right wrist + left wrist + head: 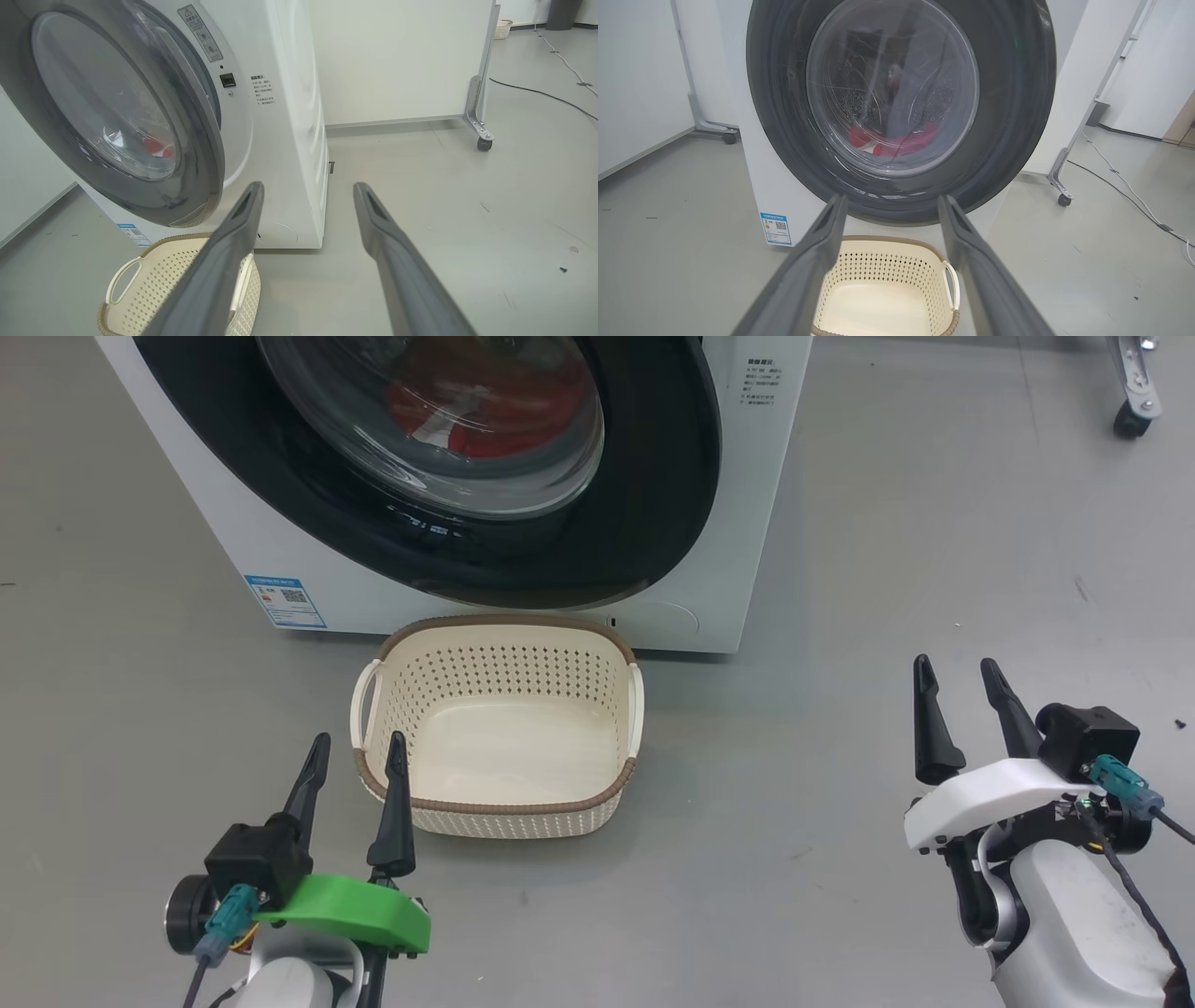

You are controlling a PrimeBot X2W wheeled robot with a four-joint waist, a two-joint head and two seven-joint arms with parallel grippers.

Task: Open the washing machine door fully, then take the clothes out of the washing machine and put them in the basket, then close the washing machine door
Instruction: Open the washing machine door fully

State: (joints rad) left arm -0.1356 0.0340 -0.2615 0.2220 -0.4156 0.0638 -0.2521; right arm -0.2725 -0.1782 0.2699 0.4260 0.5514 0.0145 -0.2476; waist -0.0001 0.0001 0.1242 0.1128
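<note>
Low at the left of the head view, the left fingers (394, 812) rise as two long, dark, matte blades tapering to points. They are spread wide with nothing between them, above a bright green plastic bracket (359, 910). Across the frame, the right fingers (929, 728) have the same slim shape on a smooth white shell (990, 793). They are likewise parted and hold nothing. Just beside the left tips sits the basket (504, 681), a cream plastic rectangle with rounded corners, rows of small holes in its walls, a brown woven-look rim and a white loop handle at each side. It rests empty on the smooth grey floor (840, 756), close against the foot of the washing machine (280, 551), a boxy white cabinet with a small blue label sticker (285, 601). Above the basket hangs the washing machine door (653, 504), a broad glossy black ring around a bulging clear glass bowl. The right wrist view shows its free edge standing slightly off the white front. Behind the glass, inside the perforated steel drum, lie the clothes (495, 420), a soft red heap with a patch of white.
</note>
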